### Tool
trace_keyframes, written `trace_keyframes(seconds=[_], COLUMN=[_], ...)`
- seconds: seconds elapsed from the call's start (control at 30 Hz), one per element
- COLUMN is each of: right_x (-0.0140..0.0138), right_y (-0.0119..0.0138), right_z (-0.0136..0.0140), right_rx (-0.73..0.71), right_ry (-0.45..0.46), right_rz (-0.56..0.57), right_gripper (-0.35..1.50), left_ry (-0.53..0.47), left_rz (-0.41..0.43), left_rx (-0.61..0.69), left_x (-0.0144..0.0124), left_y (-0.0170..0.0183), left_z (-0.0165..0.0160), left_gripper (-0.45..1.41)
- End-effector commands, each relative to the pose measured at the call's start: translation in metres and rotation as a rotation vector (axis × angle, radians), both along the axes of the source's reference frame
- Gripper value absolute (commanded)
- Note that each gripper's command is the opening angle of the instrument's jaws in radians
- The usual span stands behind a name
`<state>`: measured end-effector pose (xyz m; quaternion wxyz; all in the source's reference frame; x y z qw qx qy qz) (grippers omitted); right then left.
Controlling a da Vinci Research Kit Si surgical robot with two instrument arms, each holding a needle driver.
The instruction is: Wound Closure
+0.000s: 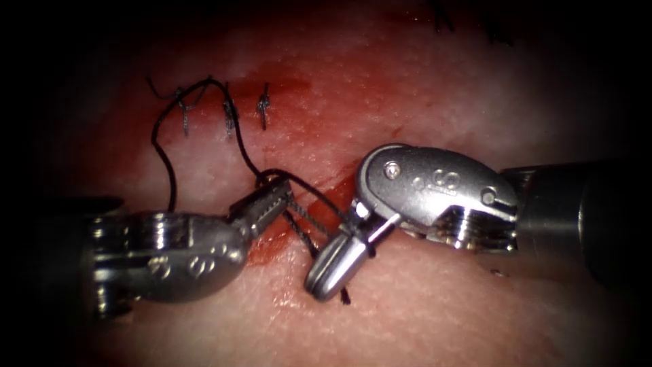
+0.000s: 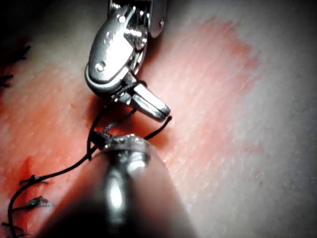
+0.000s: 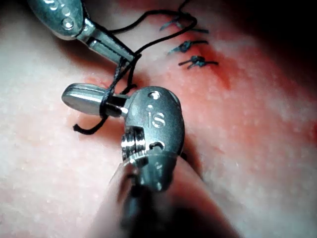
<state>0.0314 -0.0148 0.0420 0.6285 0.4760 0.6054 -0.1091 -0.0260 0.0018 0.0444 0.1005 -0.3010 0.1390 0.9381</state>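
Thread [image 1: 234, 139]: black, runs from L tool's jaw tips up past the tied stitches [image 1: 227, 112], arcs over and drops down the far left. Strands wrap round R tool's jaws near their base; short free end [image 1: 345, 296] pokes out just below R tip.
Needle: can't find it, so can't say if it's in tissue.
Cut [image 1: 319, 197]: red slit btwn the two tool tips, red fluid [image 1: 272, 234] pooled beside it.
L tool [image 1: 272, 198]: left of the cut, jaws closed on the thread at the tips; nothing else held.
R tool [image 1: 334, 266]: right of the cut, tip pointing down-left, jaws look closed; thread wound round them, can't tell if anything is pinched btwn them.
Tissue [image 1: 441, 319]: pale, wet, flat under both tools.
Step, my read: wraps on R jaws suggest a knot in the making.
Tip for you: keep the wraps snug near the jaw base, L grip firm, tension even, no yank on tied stitches.
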Motion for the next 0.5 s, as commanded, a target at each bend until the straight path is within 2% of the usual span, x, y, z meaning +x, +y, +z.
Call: trace_keyframes(seconds=[0.03, 0.13, 0.23, 0.3, 0.33, 0.37, 0.5], right_x=[0.0008, 0.0011, 0.0010, 0.0010, 0.0010, 0.0010, 0.0009], right_y=[-0.0003, -0.0009, -0.0016, -0.0019, -0.0021, -0.0021, -0.0023], right_z=[0.0007, 0.0008, 0.0009, 0.0011, 0.0013, 0.0013, 0.0019], right_rx=[-0.048, -0.112, -0.133, -0.150, -0.178, -0.178, -0.197], right_ry=[0.009, 0.021, 0.021, 0.010, 0.005, 0.005, -0.009], right_rz=[-0.012, -0.039, -0.054, -0.067, -0.081, -0.081, -0.081], right_gripper=[-0.35, 0.07, 0.34, 0.46, 0.57, 0.57, 0.78], left_ry=[0.002, 0.003, 0.005, 0.009, 0.009, 0.009, 0.014], left_rz=[-0.001, 0.000, 0.002, 0.003, 0.003, 0.003, 0.006], left_rx=[0.000, 0.002, 0.006, 0.007, 0.006, 0.006, 0.008], left_x=[-0.0006, -0.0008, -0.0008, -0.0008, -0.0007, -0.0007, -0.0007], left_y=[-0.0004, -0.0004, -0.0005, -0.0005, -0.0006, -0.0006, -0.0008], left_z=[0.0007, 0.0008, 0.0008, 0.0009, 0.0009, 0.0009, 0.0011], left_gripper=[-0.45, -0.45, -0.45, -0.45, -0.45, -0.45, -0.45])
